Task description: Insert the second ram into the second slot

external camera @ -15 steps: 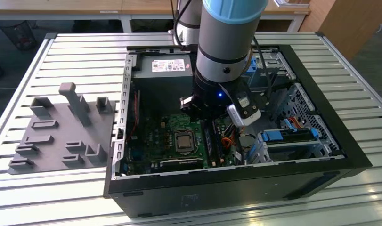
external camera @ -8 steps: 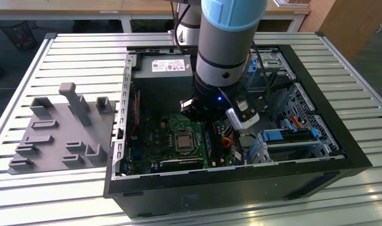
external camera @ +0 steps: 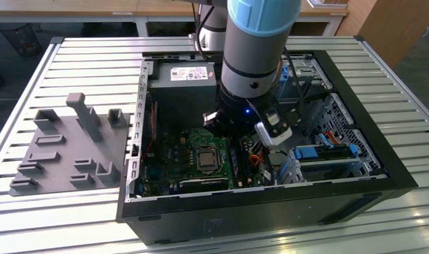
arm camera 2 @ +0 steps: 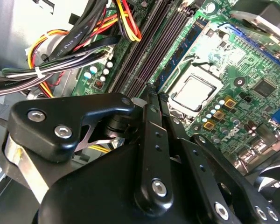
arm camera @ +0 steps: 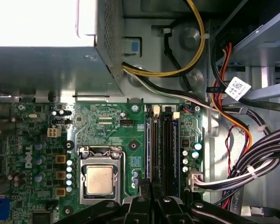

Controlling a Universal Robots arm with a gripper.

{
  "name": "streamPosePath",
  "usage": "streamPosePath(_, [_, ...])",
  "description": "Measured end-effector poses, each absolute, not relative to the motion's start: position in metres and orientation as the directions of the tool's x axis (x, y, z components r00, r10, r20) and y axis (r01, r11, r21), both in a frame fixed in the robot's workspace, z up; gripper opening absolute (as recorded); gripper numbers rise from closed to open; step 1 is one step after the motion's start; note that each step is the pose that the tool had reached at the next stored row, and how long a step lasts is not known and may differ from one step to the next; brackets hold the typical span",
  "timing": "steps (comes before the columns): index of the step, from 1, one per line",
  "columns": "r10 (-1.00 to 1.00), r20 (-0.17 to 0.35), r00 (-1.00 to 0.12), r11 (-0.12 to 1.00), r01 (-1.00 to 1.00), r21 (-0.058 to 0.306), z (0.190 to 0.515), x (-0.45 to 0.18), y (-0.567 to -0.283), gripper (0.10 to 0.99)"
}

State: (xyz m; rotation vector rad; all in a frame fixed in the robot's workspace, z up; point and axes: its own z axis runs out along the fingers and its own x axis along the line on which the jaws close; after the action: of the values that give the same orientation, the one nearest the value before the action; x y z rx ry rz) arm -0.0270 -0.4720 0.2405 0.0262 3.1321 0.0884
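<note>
My arm (external camera: 253, 58) reaches down into an open computer case (external camera: 271, 196). The gripper (arm camera: 147, 187) hangs just above the green motherboard (arm camera: 107, 126), its black fingers (arm camera 2: 151, 100) drawn together over one end of the row of dark memory slots (arm camera: 163, 149). In the second wrist view the gripper (arm camera 2: 154, 93) looks shut, with nothing visible between the tips. The slots (arm camera 2: 144, 51) run away from the fingertips as long parallel strips. The second ram is hidden; I cannot pick out a stick, nor which strip is the second slot.
A CPU socket (arm camera: 100, 179) lies beside the slots. The power supply (external camera: 182, 79) fills the case's far end. Cable bundles (arm camera: 252, 163) crowd the other side of the slots, near the drive cage (external camera: 327, 153). A grey fixture plate (external camera: 66, 148) lies at the exterior view's left.
</note>
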Motion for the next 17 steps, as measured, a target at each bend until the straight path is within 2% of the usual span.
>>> streamPosePath(17, [0.017,-0.008,-1.0,0.998,0.016,0.056,0.2343,-0.0238,-0.4738,0.133])
